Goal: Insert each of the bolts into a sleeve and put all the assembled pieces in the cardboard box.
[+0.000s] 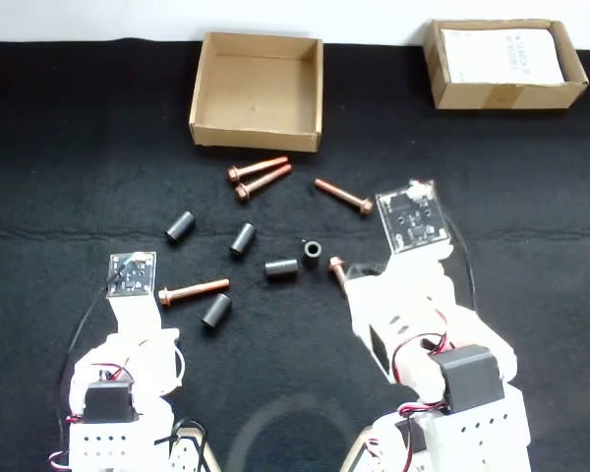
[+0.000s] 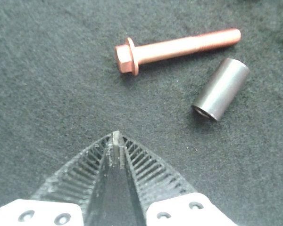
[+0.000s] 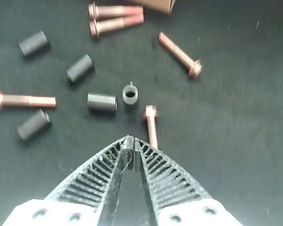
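On the table (image 1: 59, 147), cardboard box (image 1: 256, 136) at 12 o'clock. Left claw (image 2: 115, 137) fully closed, empty. Right claw (image 3: 128, 141) likewise, a bolt (image 3: 151, 125) just off its tips.

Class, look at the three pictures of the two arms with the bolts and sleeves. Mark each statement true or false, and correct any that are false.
1. The cardboard box holds no assembled pieces. True.
2. All the sleeves lie on their sides. False: one upright sleeve stands on end, its opening facing up.
3. Two bolts lie side by side close to the cardboard box. True.
4. The left gripper holds a bolt. False: its fingers are shut on nothing. The nearest bolt lies apart from them, beside a lying sleeve.
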Action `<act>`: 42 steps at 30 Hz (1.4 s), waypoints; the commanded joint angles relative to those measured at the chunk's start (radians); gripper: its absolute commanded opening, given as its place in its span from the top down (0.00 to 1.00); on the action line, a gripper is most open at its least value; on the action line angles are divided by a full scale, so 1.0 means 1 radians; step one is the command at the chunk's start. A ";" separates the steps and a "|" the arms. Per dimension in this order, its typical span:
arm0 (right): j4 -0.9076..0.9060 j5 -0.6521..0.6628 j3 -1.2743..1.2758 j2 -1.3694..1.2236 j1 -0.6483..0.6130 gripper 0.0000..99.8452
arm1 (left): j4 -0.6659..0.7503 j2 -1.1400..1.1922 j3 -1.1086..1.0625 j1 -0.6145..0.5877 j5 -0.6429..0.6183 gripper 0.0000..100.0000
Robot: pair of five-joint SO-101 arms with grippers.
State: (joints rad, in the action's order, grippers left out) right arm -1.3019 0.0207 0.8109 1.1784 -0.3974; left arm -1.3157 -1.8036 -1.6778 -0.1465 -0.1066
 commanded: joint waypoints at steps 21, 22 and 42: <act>-0.217 -0.005 -0.041 -0.012 0.013 0.99 | 0.066 -0.005 0.177 -0.147 -0.002 0.99; -0.213 -0.003 -0.041 -0.012 0.013 0.99 | 0.051 -0.005 0.232 -0.145 -0.002 0.99; -0.122 -0.006 0.054 -0.007 0.013 0.99 | -0.410 1.001 1.021 0.028 -0.103 0.67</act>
State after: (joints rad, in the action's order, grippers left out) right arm -1.4446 0.0207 0.8615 1.1753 -0.3928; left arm -1.7162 -0.8892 -0.6667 -0.1343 -0.2048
